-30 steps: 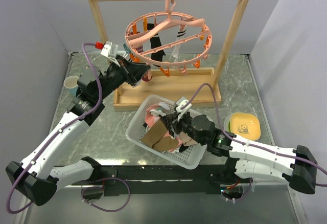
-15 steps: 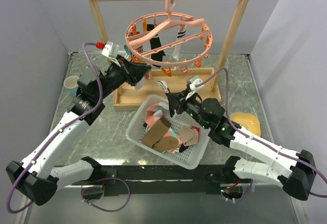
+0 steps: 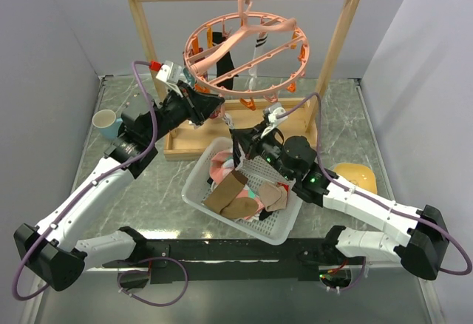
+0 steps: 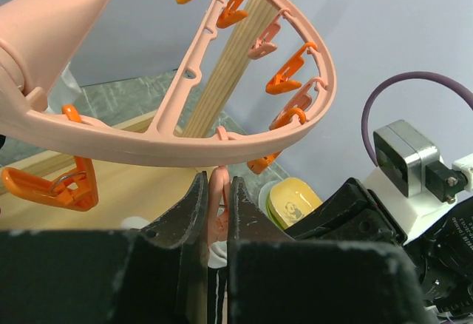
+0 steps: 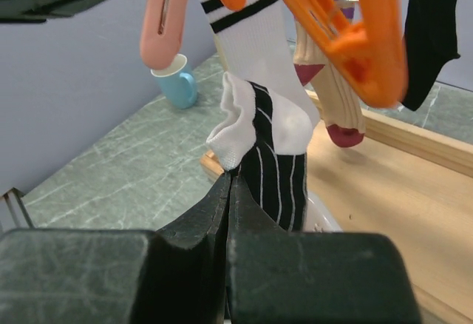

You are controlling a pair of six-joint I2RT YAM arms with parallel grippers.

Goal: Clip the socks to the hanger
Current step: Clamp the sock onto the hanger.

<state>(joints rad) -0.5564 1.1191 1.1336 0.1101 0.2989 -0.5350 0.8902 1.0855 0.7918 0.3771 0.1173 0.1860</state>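
Under the near rim of the hanger [image 3: 244,50], the left gripper [image 4: 217,185] is nipped nearly shut on 1 pink clip [image 4: 219,204]. Its fingers squeeze the clip's sides, though I cannot tell from these views whether the clip's mouth is sprung open.

The right gripper [image 5: 230,189] is closed tight on 1 sock [image 5: 270,165], black with thin white stripes and a white end. It grips the sock near that white end and holds it up above the basket [image 3: 194,185], just below and beside the pinched clip. More socks [image 3: 247,194] lie heaped in the basket, and a few hang already from the ring on the far side.

The step in hand looks like the hand-over — sock brought up to clip, not yet clipped. Next, the right arm would need to raise the white end up and across into the clip's mouth while the left keeps it pressed open. The left would then ease off so the clip bites the fabric — and only after that should the right let go. The hanger swings freely on its hook, so a gentle approach seems wise.
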